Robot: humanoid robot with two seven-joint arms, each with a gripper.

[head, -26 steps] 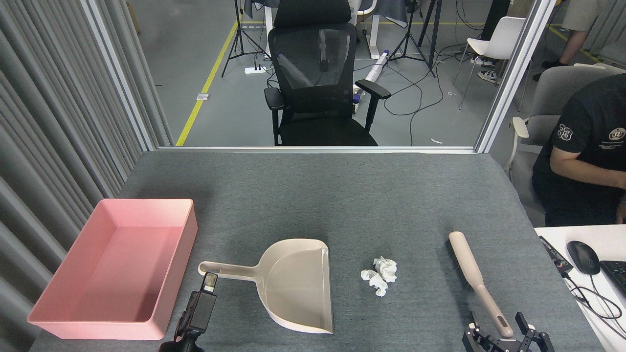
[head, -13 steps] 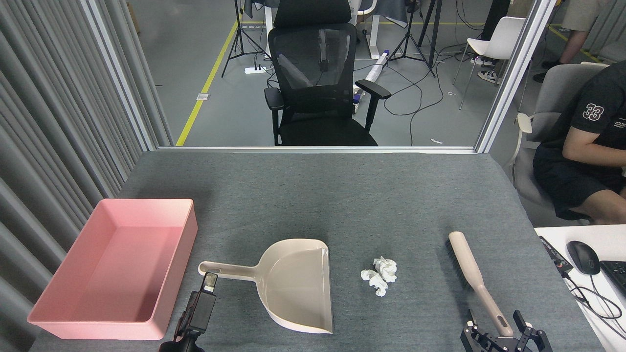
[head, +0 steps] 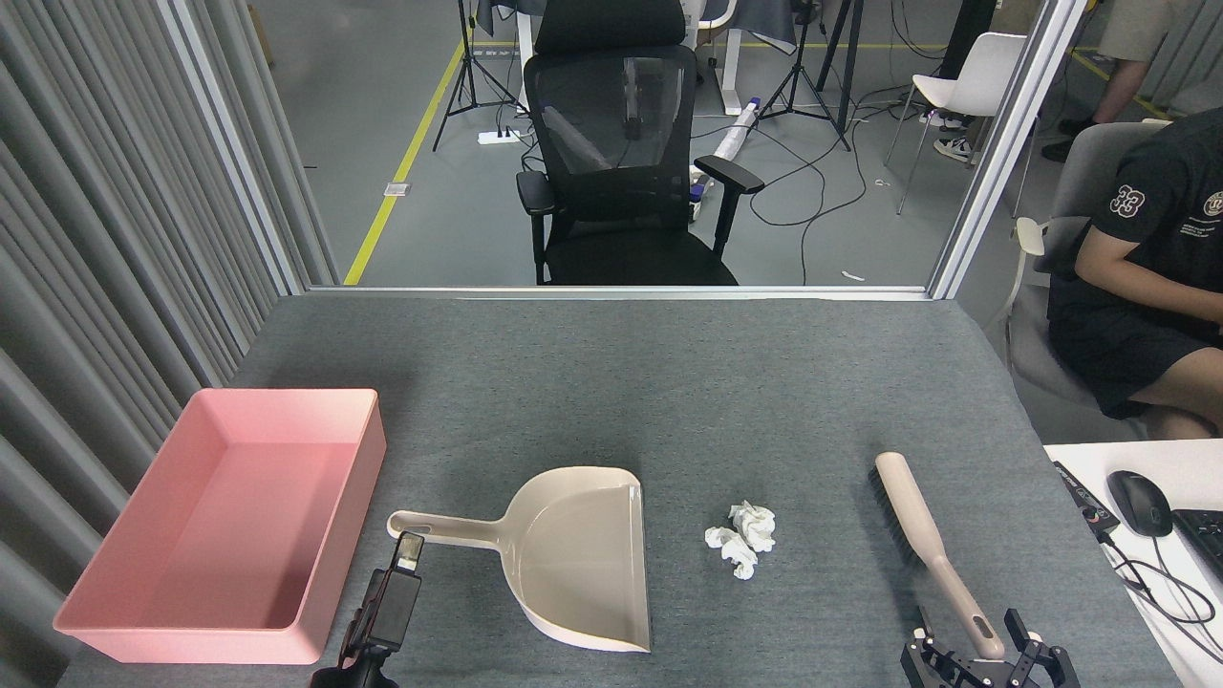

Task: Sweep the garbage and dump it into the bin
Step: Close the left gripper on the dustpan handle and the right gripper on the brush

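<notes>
Grey felt desk is carrying everything. Garbage, a small cluster of crumpled white tissue wads, is lying on the desk between the dustpan and the brush, just right of the dustpan's open edge, not touching it. Beige dustpan is lying flat, handle pointing left toward the bin. Pink bin is sitting at the desk's left side, nothing showing inside it. Brush is lying at right, bristles on its left side, handle end pointing toward the near edge.

Right end effector is sitting at the bottom edge with jaws spread, one finger on each side of the brush handle tip, not clamping it. Left end effector is hovering just below the dustpan handle end, seen edge-on and dark, so can't tell whether it is spread or closed.

A person in a black shirt is sitting at far right beside a white side table with a mouse. A black office chair is standing behind the desk.
</notes>
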